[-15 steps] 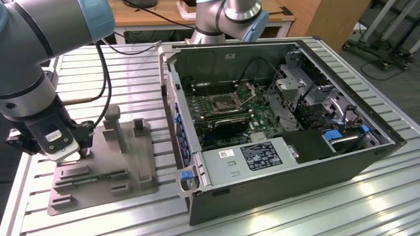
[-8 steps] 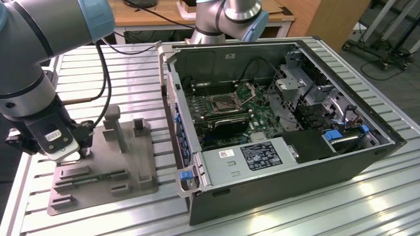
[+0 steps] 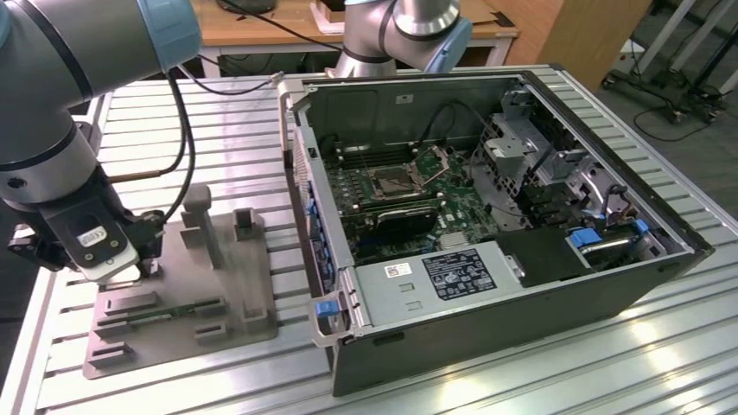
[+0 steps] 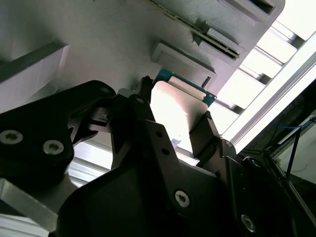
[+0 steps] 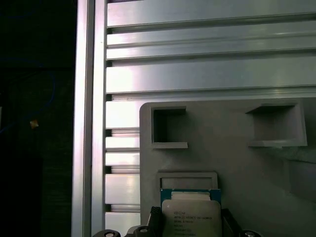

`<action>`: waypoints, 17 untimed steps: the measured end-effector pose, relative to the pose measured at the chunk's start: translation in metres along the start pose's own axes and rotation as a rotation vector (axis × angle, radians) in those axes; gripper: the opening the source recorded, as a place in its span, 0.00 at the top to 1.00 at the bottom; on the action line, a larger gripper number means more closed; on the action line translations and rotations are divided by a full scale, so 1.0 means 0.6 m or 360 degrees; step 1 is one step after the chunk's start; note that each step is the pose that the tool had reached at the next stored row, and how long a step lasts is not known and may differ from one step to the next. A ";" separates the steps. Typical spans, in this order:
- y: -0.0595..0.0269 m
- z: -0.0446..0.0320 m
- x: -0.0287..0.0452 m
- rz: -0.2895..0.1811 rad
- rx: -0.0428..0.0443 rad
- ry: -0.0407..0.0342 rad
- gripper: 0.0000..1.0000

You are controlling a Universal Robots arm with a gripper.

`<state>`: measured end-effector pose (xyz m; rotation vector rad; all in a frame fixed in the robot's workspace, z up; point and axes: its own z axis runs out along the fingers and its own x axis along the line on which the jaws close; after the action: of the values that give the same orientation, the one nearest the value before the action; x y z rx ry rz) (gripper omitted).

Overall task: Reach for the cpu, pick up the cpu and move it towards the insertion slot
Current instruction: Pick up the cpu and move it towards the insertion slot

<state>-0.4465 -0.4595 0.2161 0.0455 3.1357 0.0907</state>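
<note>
Silvery cpu (image 5: 190, 212) sits between the fingers of the gripper (image 4: 175, 106), seemingly clamped by its edges over the grey fixture (image 5: 237, 163), far from the insertion slot (image 3: 392, 181); so thin a hold could let it tilt or slip.

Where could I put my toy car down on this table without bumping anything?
Bare table lies in front of the computer case, and a smaller patch between the grey fixture and the near edge. It is crowded over the fixture, where the pincer grips the cpu, and inside the case.
</note>
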 end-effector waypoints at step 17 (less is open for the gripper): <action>0.000 -0.008 0.000 0.0000 0.0000 0.0000 0.45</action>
<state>-0.4464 -0.4595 0.2208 0.0455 3.1357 0.0908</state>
